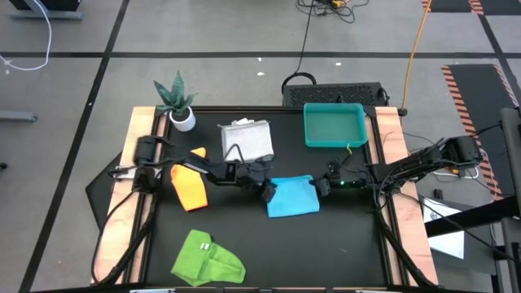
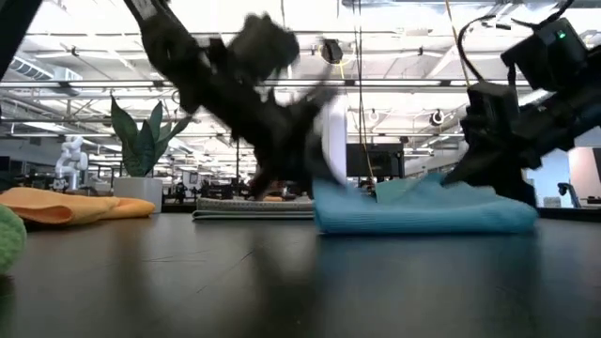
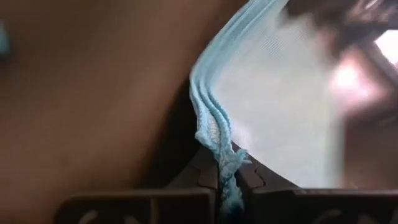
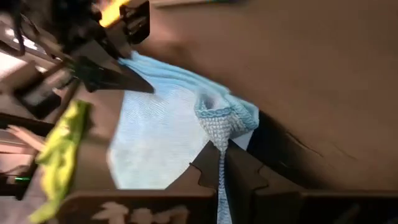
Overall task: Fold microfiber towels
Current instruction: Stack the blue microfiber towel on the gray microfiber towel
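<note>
Step in hand: folding of the blue towel [image 1: 291, 196], judged to be mid-fold; it lies at the counter's [image 1: 326, 252] centre, already doubled on itself.

Left pincer [image 1: 267, 192]: clamped on the towel's left edge; in the left wrist view several layers of blue hem [image 3: 219, 134] are seen nipped between the fingers [image 3: 202, 176].

Right pincer [image 1: 322, 185]: clamped on the towel's right edge; in the right wrist view a bunched corner [image 4: 219, 121] is held between the fingers [image 4: 244, 173].

Pose: both arms are stretched low and inward from the counter's sides, wrists near the surface, pincers facing one another across the towel. In the low view the held edges are raised slightly off the counter.

Next move, as judged: the gripped edges are to be carried over together and laid flush on the opposite edge, with even tension kept so the layers do not skew, then released.

Other stock:
- orange towel [image 1: 190, 186], folded, left of centre.
- green towel [image 1: 207, 260], rumpled, near front edge.
- grey towel [image 1: 247, 140], folded, at rear.
- teal tray [image 1: 334, 124], rear right.
- potted plant [image 1: 178, 102], rear left corner.
</note>
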Tool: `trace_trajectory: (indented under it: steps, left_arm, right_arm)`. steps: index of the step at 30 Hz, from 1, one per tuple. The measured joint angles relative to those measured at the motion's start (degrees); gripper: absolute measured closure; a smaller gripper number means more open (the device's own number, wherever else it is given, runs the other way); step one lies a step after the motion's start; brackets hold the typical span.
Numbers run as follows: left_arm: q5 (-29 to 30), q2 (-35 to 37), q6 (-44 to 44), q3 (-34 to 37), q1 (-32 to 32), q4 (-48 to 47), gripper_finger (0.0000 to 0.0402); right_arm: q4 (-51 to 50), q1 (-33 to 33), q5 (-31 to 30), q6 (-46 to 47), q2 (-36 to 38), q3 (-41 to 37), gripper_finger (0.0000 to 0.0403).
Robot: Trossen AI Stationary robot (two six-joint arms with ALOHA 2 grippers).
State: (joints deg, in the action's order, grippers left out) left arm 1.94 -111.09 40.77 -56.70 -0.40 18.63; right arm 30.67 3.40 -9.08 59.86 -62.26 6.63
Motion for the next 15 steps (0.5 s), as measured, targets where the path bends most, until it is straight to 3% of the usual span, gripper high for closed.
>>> trace_trajectory:
  steps: [6, 15]
  left_arm:
    - [1.0, 10.0, -1.5, -0.2, 0.0, -8.0, 0.0397]
    - [8.0, 23.9, 0.3, -0.3, 1.6, -28.1, 0.0398]
  right_arm:
    - [2.4, -0.4, 0.3, -4.5, 0.3, 5.1, 0.0402]
    - [-7.8, -6.6, 1.8, -11.4, -1.1, 18.8, 0.0402]
